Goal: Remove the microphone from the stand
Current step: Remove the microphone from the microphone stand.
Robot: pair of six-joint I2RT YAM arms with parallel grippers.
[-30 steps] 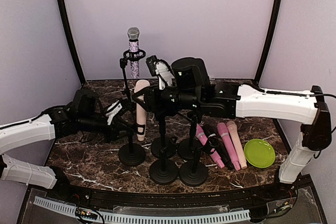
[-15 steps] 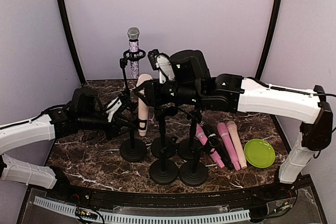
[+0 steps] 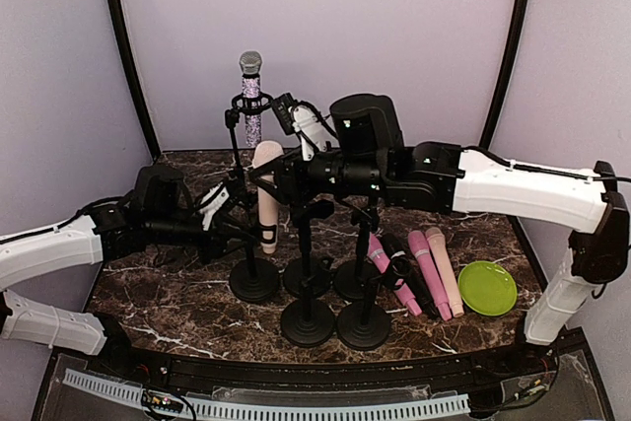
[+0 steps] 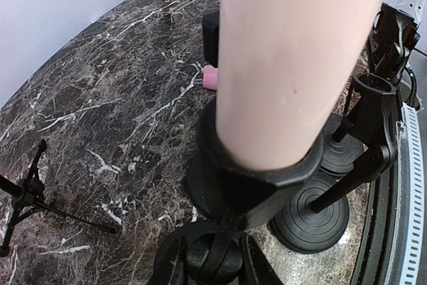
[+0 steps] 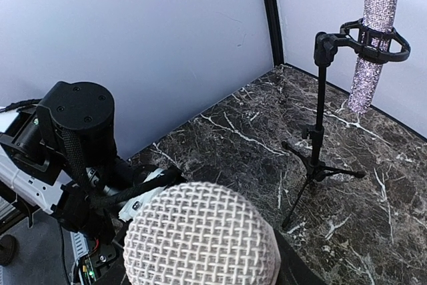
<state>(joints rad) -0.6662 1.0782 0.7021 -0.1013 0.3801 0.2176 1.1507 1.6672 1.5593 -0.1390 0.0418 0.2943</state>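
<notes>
Lifting straight up along the clip's axis looks best. Microphone (image 3: 264,194) sits upright in the clip (image 4: 257,178) of its stand (image 3: 254,281), left of the stand cluster. Left claw (image 3: 233,222) nearly closed, pinching the stem under the clip, a good brace. Right claw (image 3: 278,173) half closed, apparently on the microphone near its head; fingers hidden. Green plate (image 3: 487,288) holds nothing; loose microphones (image 3: 424,268) lie beside it on the counter (image 3: 158,293).

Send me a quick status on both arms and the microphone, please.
Left jaws shut on the stand, under the clip. Right jaws shut on the pale microphone near its head; body seated in the clip. Other stands crowd close beside.
</notes>
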